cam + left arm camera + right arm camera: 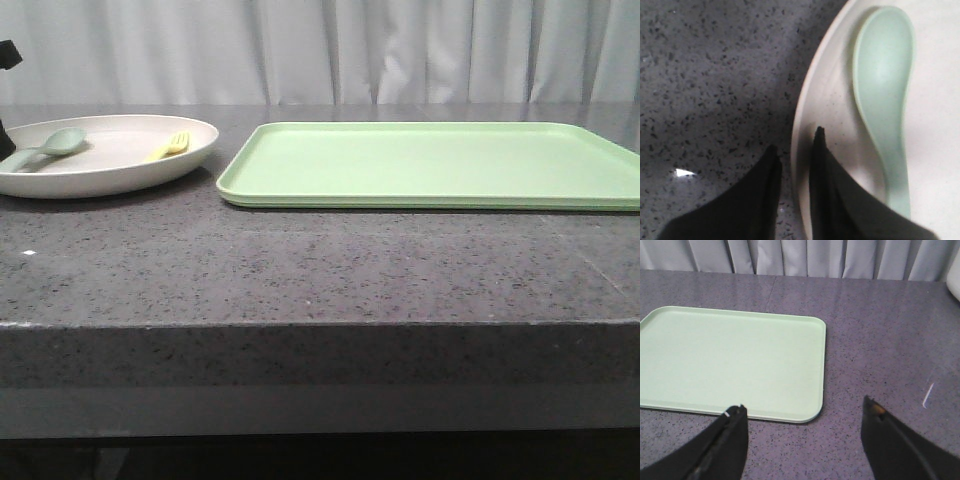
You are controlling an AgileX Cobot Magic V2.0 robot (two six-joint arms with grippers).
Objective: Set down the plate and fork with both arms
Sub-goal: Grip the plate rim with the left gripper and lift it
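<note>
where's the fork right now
In the front view the fork lies inside the plate at the table's far left, right of the spoon and left of the green tray.

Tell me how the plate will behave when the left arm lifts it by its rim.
The plate looks stiff, so it should not flex. Held at one edge by the left gripper, it would probably tilt. The spoon and fork lie loose inside and could slide. The matte rim probably grips fairly well.
</note>
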